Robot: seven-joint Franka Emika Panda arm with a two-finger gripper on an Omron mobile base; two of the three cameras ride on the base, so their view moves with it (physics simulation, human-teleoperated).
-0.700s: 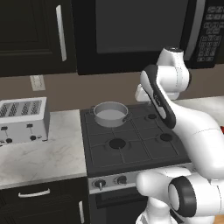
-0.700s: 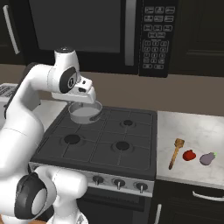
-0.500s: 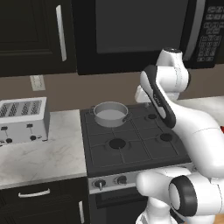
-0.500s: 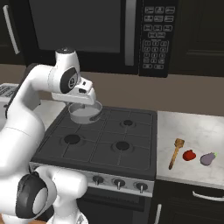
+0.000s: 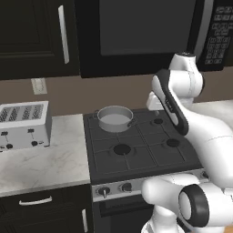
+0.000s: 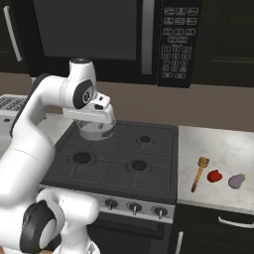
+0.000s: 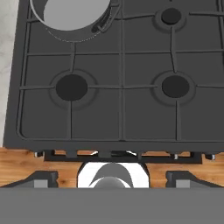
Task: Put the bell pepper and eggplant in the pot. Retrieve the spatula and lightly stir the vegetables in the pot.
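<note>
The silver-grey pot (image 5: 114, 118) stands on the stove's back left burner, with nothing visible inside; in the hand view the pot (image 7: 70, 15) lies at the top left. My gripper (image 7: 112, 177) is open with nothing between its fingers, and looks down on the burners. In the right base view the gripper (image 6: 94, 121) hovers above the stove and partly covers the pot (image 6: 99, 133). On the right counter lie the orange-brown spatula (image 6: 200, 173), the red bell pepper (image 6: 214, 175) and the purple eggplant (image 6: 237, 180), side by side and far from the gripper.
A black stove (image 6: 124, 158) with several burners has knobs along its front. A toaster (image 5: 22, 125) sits on the left marble counter (image 5: 45, 164). A microwave (image 6: 99, 30) hangs above the stove. The vegetables rest on the pale right counter (image 6: 213, 146).
</note>
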